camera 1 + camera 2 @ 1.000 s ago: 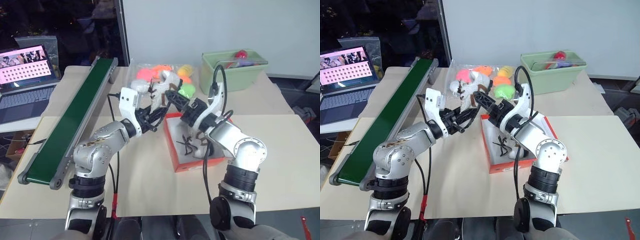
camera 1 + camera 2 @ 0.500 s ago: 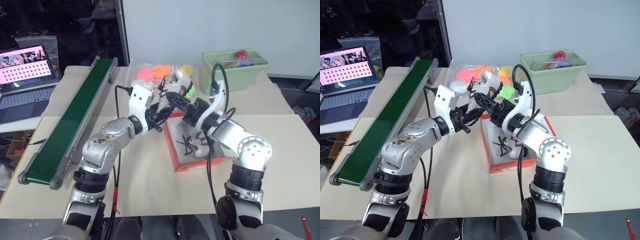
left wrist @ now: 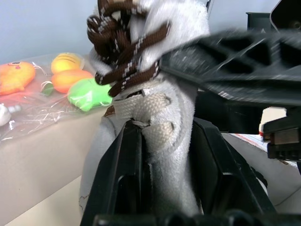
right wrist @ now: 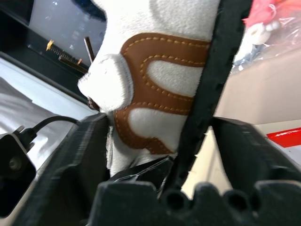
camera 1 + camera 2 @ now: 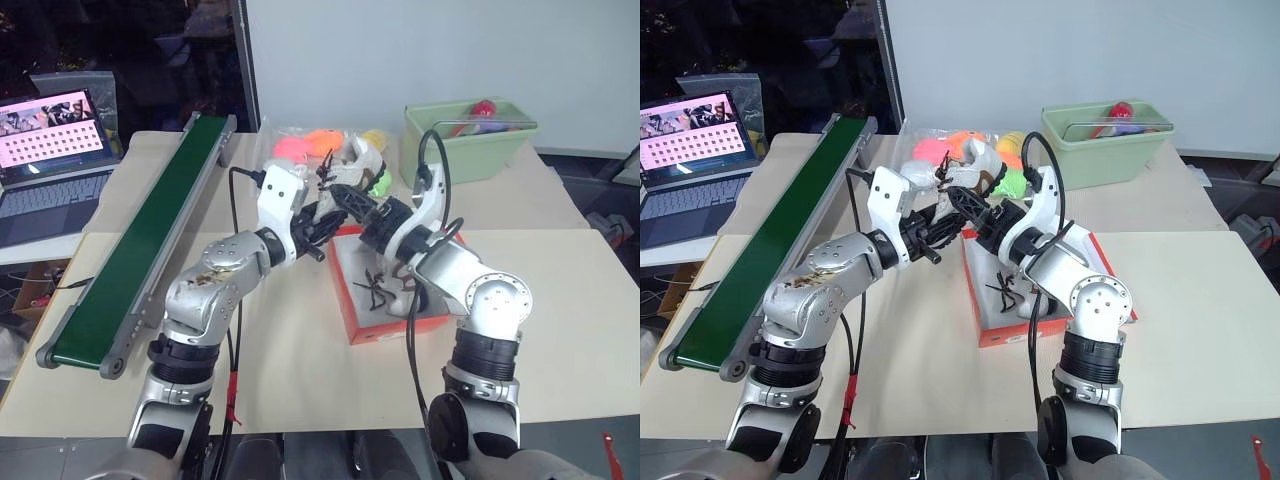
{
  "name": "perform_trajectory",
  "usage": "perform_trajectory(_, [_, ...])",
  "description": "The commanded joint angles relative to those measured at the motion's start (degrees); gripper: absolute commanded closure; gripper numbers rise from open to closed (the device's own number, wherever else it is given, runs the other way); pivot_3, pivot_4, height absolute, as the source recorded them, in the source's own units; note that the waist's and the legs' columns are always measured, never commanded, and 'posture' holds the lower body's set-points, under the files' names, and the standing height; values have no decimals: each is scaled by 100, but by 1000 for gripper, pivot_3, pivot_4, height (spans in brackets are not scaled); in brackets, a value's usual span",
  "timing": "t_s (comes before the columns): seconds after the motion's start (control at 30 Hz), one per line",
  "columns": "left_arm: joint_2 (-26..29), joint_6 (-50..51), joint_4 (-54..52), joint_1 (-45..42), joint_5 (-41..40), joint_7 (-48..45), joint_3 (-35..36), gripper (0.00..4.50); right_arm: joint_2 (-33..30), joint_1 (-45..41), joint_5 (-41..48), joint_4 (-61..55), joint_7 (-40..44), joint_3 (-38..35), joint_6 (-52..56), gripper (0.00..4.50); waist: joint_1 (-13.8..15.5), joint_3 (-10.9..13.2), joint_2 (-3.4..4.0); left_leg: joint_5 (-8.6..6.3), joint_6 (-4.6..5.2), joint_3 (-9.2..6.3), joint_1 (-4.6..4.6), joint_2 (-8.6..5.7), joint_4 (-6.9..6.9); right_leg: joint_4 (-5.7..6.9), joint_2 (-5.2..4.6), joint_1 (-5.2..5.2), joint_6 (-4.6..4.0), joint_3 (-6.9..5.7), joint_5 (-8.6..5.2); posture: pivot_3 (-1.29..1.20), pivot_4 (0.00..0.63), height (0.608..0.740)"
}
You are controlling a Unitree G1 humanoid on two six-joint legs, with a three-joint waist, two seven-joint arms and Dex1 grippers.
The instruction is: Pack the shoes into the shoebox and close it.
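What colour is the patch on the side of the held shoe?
Brown with orange stitching on the white shoe; right wrist view.

White sneaker (image 5: pixel 362 160) held aloft, second sneaker (image 5: pixel 392 292) inside open red-orange shoebox (image 5: pixel 352 318)

Both arms reach forward and inward, wrists raised and nearly meeting. The left gripper (image 3: pixel 162 141) is clamped tight; the right gripper (image 4: pixel 155 117) has fingers spread part way.
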Motion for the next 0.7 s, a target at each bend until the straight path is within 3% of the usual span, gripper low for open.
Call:
perform_trajectory(0.03, [-93, -219, -374, -223, -98, -168, -65, 3074, 44, -122, 12, -40, -19, 83, -169, 2380, -1, 0, 0, 0, 0, 0, 0, 0, 0, 0, 0, 0, 0, 0, 0, 0, 150, 729])
perform_trajectory(0.13, [-90, -216, -377, -217, -96, -172, -52, 3074, 72, -110, 14, -60, -29, 101, -192, 3289, -2, 0, 0, 0, 0, 0, 1, 0, 0, 1, 0, 0, 0, 0, 0, 0, 150, 729])
perform_trajectory(0.2, [-99, -212, -388, -211, -92, -162, -56, 3074, 85, -92, 32, -89, -43, 119, -201, 3647, -1, 0, 0, 0, 0, 0, 0, 0, 0, 1, 0, 0, 0, 0, 0, 0, 150, 729])
perform_trajectory(0.33, [-105, -187, -422, -197, -106, -161, -56, 3074, 102, -70, 59, -130, -71, 155, -217, 3915, 1, 0, 0, 0, 0, 0, 0, 0, 0, 0, 0, 0, 0, 0, 0, 0, 150, 729])
perform_trajectory(0.5, [-49, -310, -443, -95, -12, -229, -139, 3074, 185, -96, 145, -143, -169, 125, -265, 3926, -2, 0, 0, 0, 0, 0, 0, 0, 0, 0, 0, 0, 0, 0, 0, 0, 150, 729])
perform_trajectory(0.7, [-69, -287, -440, -22, -99, -316, -94, 1061, 278, -182, 251, -147, -302, -63, -490, 3926, 2, 0, 0, 0, 0, 0, 0, 0, 0, 0, 0, 0, 0, 0, 0, 0, 150, 729])
